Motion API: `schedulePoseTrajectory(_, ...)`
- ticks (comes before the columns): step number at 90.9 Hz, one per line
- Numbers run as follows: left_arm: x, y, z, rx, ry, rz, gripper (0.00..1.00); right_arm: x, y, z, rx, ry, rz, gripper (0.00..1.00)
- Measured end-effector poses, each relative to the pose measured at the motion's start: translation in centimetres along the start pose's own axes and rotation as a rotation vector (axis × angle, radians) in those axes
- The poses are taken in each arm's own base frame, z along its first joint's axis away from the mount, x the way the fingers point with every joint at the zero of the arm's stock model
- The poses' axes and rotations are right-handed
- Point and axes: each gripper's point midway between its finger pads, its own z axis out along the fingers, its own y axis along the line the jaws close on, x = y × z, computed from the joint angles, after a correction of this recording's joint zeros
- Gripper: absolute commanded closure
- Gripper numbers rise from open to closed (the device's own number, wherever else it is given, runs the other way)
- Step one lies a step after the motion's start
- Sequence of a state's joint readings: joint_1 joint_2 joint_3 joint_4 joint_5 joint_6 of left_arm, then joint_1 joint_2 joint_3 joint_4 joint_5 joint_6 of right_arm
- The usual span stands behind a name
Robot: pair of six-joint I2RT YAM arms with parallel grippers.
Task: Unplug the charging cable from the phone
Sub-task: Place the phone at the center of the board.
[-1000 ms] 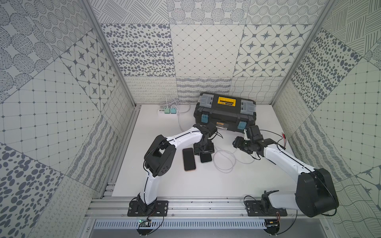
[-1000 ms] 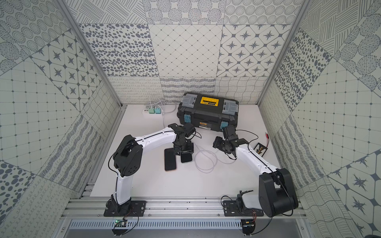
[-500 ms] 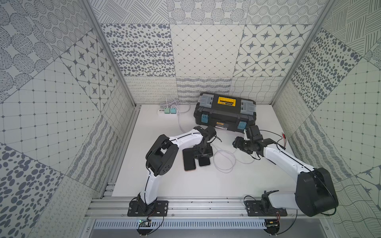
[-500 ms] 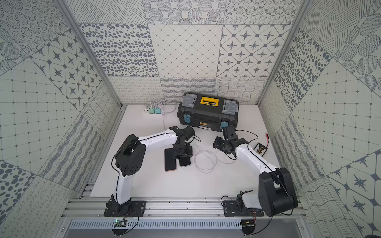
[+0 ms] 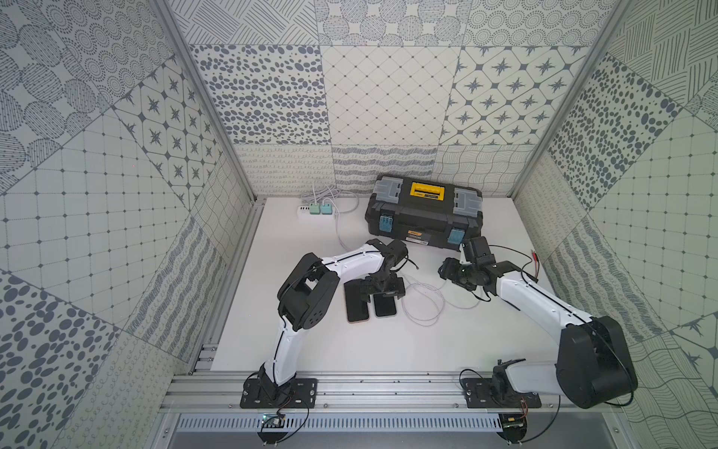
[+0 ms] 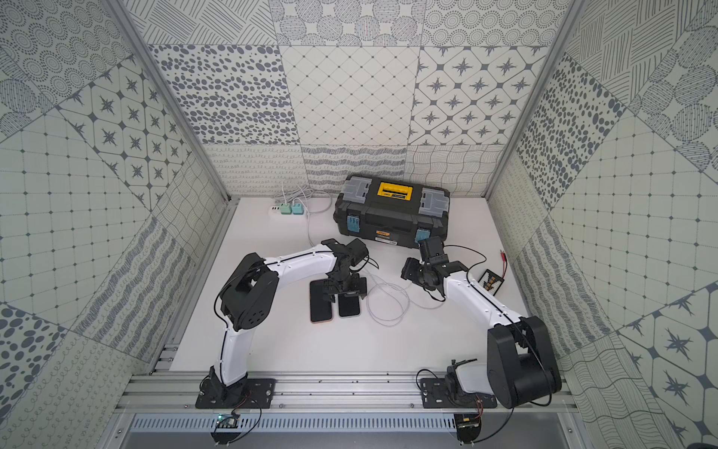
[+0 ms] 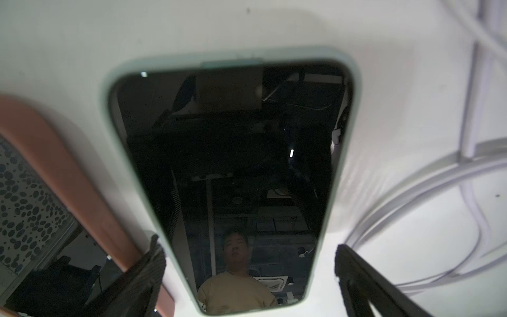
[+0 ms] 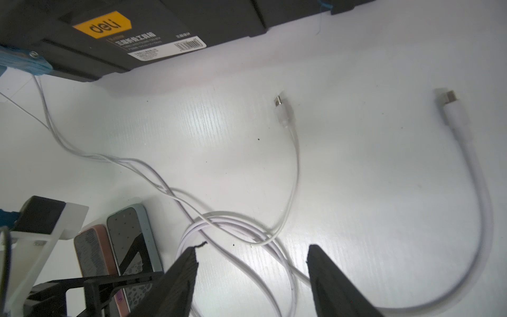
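Note:
Two phones lie side by side on the white table: one in a pale green case and one in a pink case. My left gripper is open and straddles the green phone's far end. Its fingers stand clear of the phone's sides. Two white charging cables lie looped to the right. Their plugs rest free on the table. My right gripper hangs open over the loops, holding nothing.
A black toolbox with a yellow handle stands at the back. A white power strip with two green chargers sits in the back left corner. A small dark device with red-tipped leads lies by the right wall.
My left gripper moved the green phone nearer, set it down on the table and opened wider, so its fingers came off the phone's sides. The right arm has not moved.

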State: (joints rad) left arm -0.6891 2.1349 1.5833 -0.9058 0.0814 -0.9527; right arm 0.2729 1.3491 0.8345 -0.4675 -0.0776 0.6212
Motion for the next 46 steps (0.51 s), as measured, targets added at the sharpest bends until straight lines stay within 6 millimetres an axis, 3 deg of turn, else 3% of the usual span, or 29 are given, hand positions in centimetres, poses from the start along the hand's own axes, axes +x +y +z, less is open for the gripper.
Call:
schedulePoseTrajectory(18, -0.3, -0.5, -1.9, 0.029, -0.038, 0.009, 0.07, 0.0, 0.0, 0.0, 0.0, 0.0, 0.0, 0.32)
schedulePoseTrajectory(33, -1.4, -1.6, -6.6, 0.1, -0.149, 0.038, 0.07, -0.1, 0.1, -0.2, -0.001, 0.002, -0.007, 0.19)
schedulePoseTrajectory(35, -1.6, -1.7, -7.4, 0.11, -0.168, 0.041, 0.07, -0.3, 0.2, -0.3, -0.001, 0.001, -0.011, 0.08)
schedulePoseTrajectory(37, -1.8, -1.7, -8.1, 0.119, -0.187, 0.044, 0.07, -0.5, 0.4, -0.4, -0.003, -0.002, -0.008, 0.04)
schedulePoseTrajectory(46, -2.7, -1.0, -11.3, 0.149, -0.265, 0.038, 0.06, -1.9, 1.3, -1.4, -0.011, -0.031, -0.033, 0.03)
